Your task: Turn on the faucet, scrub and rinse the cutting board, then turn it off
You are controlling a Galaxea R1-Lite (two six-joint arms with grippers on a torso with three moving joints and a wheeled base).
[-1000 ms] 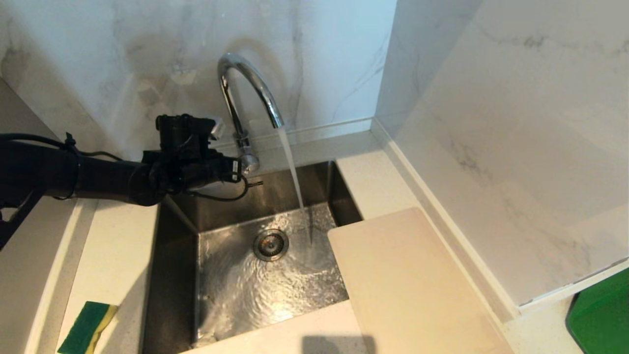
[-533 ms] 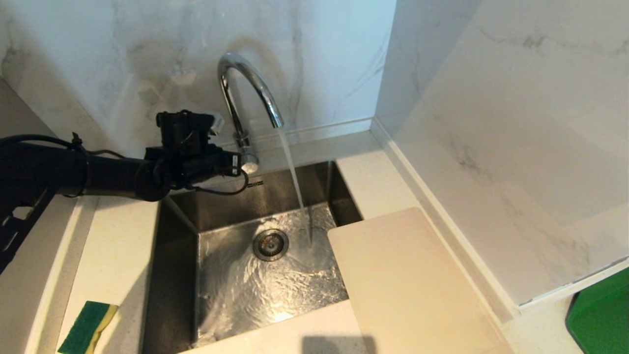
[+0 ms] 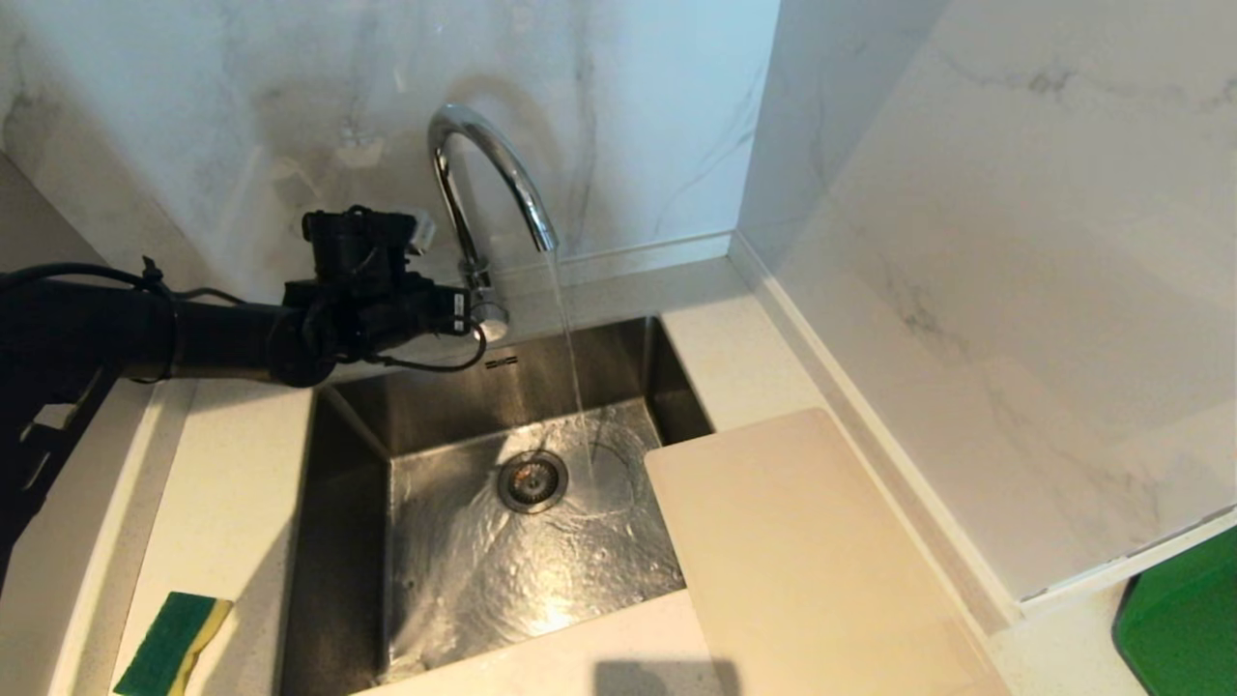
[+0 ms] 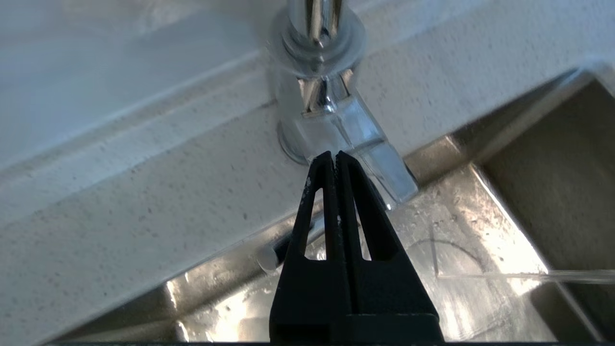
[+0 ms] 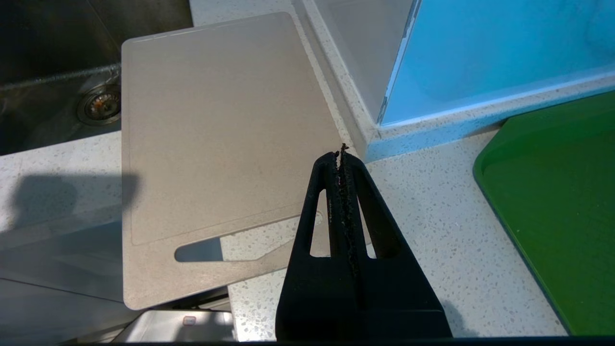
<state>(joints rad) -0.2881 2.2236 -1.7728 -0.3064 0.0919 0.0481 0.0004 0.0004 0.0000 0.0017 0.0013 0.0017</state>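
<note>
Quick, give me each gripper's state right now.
Left gripper: shut, holding nothing, tips at the faucet base.
Right gripper: shut, holding nothing, above the counter beside the cutting board.

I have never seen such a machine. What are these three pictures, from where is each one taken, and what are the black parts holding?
It is a two-armed robot at a kitchen sink. One picture looks down from its head. There the left gripper reaches to the base of the chrome faucet, from which water runs. The other two come from cameras on the wrists. The left one shows that gripper's black fingers shut, tips at the faucet's lever, holding nothing. The right gripper is also shut and empty, hovering above the counter near the cream cutting board, which overhangs the sink. A sponge and a green board lie aside.
</note>
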